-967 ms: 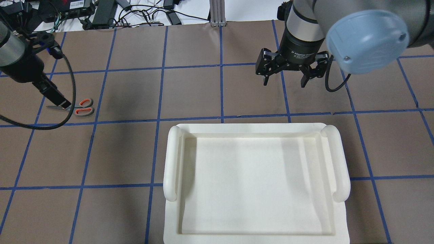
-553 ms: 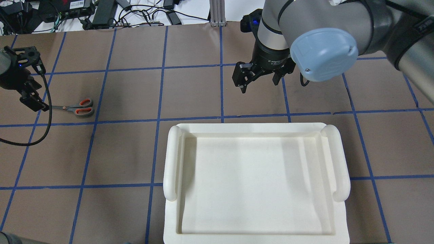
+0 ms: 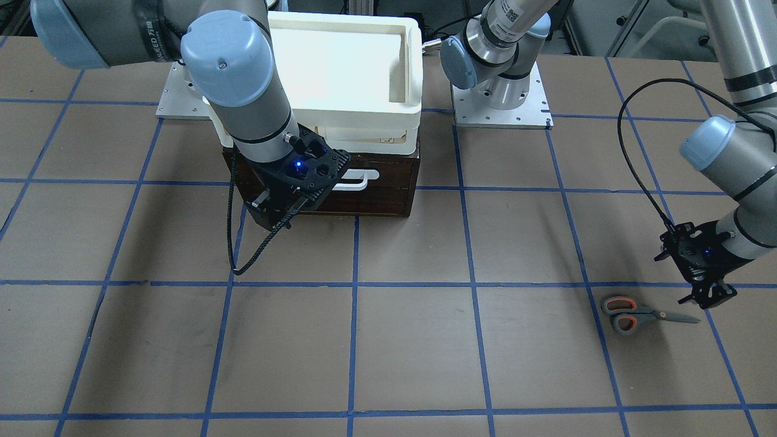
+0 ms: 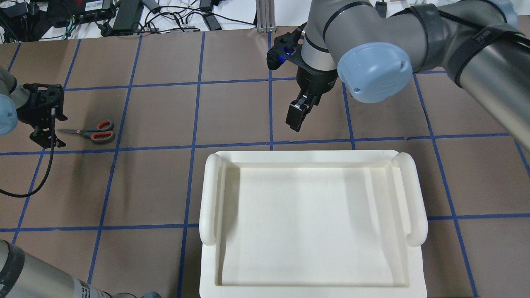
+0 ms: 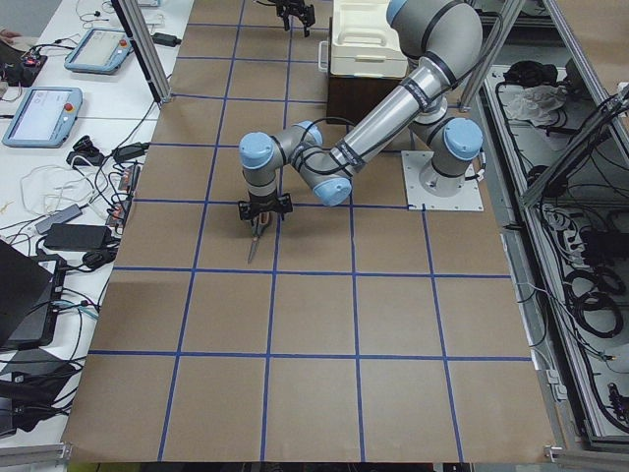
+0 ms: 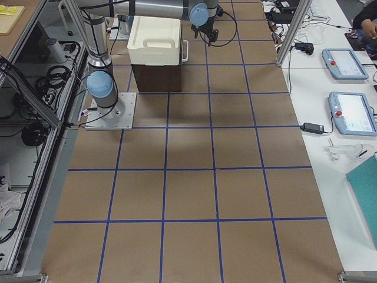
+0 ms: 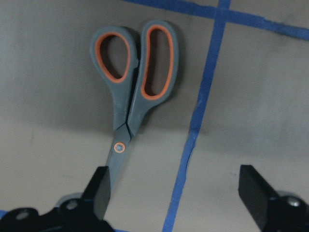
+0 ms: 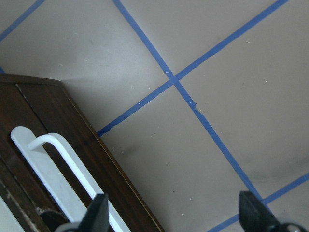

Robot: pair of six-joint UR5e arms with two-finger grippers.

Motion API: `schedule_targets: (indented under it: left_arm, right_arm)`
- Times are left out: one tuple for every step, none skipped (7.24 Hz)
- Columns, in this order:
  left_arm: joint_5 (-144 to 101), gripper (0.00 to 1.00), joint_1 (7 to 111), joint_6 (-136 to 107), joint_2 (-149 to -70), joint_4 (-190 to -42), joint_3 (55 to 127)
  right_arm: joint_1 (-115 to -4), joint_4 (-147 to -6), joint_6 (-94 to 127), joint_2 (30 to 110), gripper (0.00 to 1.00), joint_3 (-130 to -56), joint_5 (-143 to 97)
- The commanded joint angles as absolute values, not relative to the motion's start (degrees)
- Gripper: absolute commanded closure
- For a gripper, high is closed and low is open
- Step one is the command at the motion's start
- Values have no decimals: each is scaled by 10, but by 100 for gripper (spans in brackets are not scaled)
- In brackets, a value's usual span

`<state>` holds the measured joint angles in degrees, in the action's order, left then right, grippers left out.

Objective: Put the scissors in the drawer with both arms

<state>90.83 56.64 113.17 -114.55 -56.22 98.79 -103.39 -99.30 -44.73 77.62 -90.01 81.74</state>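
In my left wrist view the scissors (image 7: 129, 96) lose their blade tips behind one finger (image 7: 100, 195) of my left jaws. Facing me, my right jaws cover the left end of the drawer (image 3: 382, 197) and of its white handle (image 3: 367, 175); my right wrist view crops both at its edges. From overhead the white tray (image 4: 209, 194) hides the drawer, its own near end cropped. From the left end of the surface (image 5: 314, 324) the scissors are too small to read.

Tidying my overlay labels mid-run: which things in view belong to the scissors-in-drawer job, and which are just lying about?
Job: scissors; wooden drawer; left gripper, open; right gripper, open.
Lying about: white plastic tray on top of the drawer; cables and power adapters; teach pendants.
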Motion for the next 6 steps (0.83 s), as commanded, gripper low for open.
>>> schedule_targets:
  left_arm:
    - [899,11,566,1184,-1188,-522,986]
    - [890,18,566,1196,-1201,-476,986]
    - [889,25,567,1240,-1214,-468,987]
    - [889,25,567,1260,-1219,-464,986]
    - [883,26,570,1263,-1217,-462,985]
    - [862,26,569,1276,-1219,-463,986]
  right_arm:
    - [-1034,-985,-523,758,0,-897,748]
    - [-1023,-943,-543,750,0,-891,746]
    - [-1023,-916,-591,744,0,-874,756]
    - [-1023,-882,-619,720,0,-839,777]
    - [-1023,-828,-658,693,0,-799,788]
    - [-1023,-811,-704,678,0,-792,792]
